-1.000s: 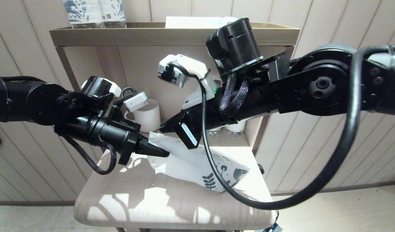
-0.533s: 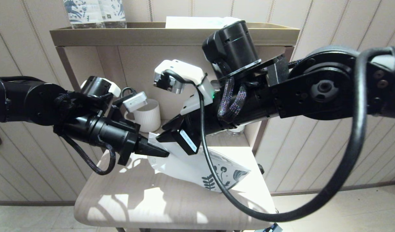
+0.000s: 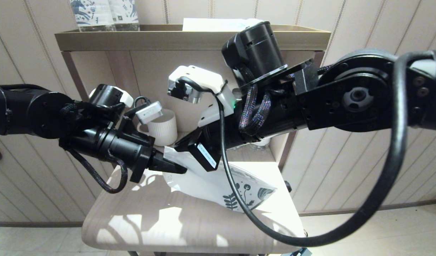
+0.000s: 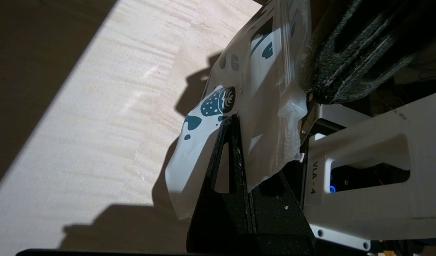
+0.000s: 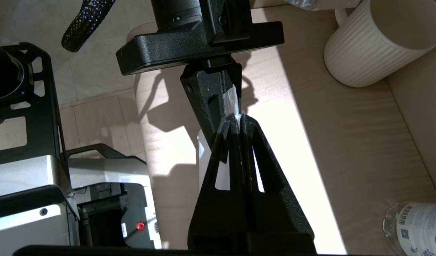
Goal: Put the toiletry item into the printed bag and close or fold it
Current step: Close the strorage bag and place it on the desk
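Observation:
The printed bag (image 3: 218,181) hangs tilted above the table, its teal leaf print (image 3: 244,195) at the low right end. My left gripper (image 3: 183,169) is shut on the bag's upper left edge, and the film runs between its fingers (image 4: 227,149). My right gripper (image 3: 176,145) is shut on the same top edge just beside it; its tips (image 5: 238,119) pinch a thin white sliver of bag (image 5: 232,101). The bag's zip seal shows as a pale slim strip with a crinkled end.
A white ribbed mug (image 3: 163,127) stands at the back of the table (image 3: 189,231), close behind both grippers. Water bottles (image 5: 417,227) stand at the back right. Overhead, a shelf (image 3: 193,39) holds blue-patterned packs (image 3: 104,14).
My right arm has shifted a little to the left, its fingers closing in beside the left gripper. The left gripper and the bag have hardly moved.

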Available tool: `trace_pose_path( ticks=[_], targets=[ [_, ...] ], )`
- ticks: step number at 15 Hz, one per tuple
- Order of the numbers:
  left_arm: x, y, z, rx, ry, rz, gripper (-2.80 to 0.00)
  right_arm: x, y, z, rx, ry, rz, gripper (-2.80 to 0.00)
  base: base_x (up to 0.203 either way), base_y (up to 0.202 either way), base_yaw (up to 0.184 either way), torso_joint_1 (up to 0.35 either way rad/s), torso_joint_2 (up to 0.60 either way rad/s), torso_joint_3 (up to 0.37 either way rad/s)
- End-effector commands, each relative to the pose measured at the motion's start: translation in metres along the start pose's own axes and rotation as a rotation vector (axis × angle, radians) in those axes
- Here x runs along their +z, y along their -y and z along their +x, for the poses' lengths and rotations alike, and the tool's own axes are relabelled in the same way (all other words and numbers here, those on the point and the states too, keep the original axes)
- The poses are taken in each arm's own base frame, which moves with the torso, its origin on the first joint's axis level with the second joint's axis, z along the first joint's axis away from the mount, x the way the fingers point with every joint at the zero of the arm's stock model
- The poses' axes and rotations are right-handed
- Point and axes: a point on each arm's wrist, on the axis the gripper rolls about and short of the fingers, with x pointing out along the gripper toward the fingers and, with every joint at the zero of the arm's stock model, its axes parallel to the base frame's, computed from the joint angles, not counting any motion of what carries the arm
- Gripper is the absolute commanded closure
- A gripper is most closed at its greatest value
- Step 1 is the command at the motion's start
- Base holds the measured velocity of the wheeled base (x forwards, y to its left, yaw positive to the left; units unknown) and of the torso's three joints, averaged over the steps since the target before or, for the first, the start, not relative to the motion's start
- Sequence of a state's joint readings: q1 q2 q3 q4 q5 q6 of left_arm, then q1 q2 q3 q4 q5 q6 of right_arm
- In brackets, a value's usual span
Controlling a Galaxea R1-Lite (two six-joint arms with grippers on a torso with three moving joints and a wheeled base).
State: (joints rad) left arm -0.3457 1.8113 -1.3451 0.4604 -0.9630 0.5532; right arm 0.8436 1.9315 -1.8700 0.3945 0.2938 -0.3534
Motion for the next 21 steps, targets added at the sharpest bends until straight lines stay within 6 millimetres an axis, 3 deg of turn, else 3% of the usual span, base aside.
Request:
trace_pose_path(
  ticks=[1,14,15,21],
  targets=[
    [0.000,0.000,0.000,-0.005,0.001,0.001,0.00,-0.001,0.002,0.000,-0.001,0.000,0.002,0.00,0.000,0.000,0.000,0.000,0.00,0.000],
    [0.001,0.002,-0.002,-0.006,0.006,0.006,0.00,-0.002,-0.001,-0.009,-0.001,-0.028,0.020,0.00,0.000,0.000,0.000,0.000,0.00,0.000],
    [0.001,0.002,-0.002,-0.005,0.006,0.006,0.00,-0.003,-0.002,-0.010,-0.008,-0.032,0.013,-2.80,0.000,0.000,0.000,0.000,0.00,0.000],
    [0.001,0.002,-0.002,-0.005,0.006,0.006,0.00,0.003,-0.003,-0.013,-0.013,-0.008,-0.002,-2.80,0.000,0.000,0.000,0.000,0.00,0.000]
  ],
)
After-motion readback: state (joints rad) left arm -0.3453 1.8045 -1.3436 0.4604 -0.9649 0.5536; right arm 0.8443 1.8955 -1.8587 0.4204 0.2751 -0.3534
